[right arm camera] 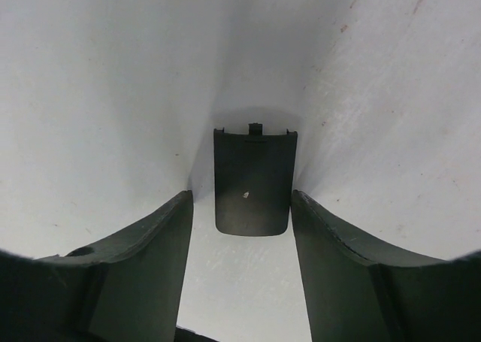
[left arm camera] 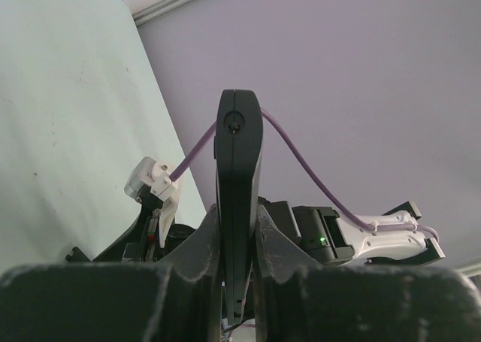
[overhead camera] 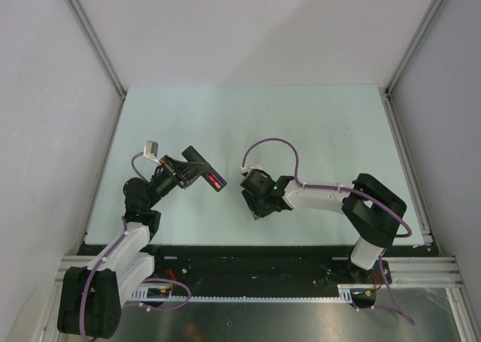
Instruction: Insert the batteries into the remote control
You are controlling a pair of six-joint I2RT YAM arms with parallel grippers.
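Left tool [overhead camera: 186,174] clamps remote [overhead camera: 204,168] above pale table [overhead camera: 316,131].

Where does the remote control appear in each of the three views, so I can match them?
Top external: the remote control, left of centre, clamped in the left gripper.
Left wrist: dead centre, edge-on, pointing up the frame.
Right wrist: not in it; only the small black cover.
Shared landmark: the right arm, in the top and left wrist views.

The remote control [overhead camera: 201,169], a slim black bar, is at 9 o'clock from the table centre, and its length runs from 11 to 5 o'clock. The two batteries [overhead camera: 217,181], one red-orange and one dark blue-purple, sit side by side in its 5 o'clock end.
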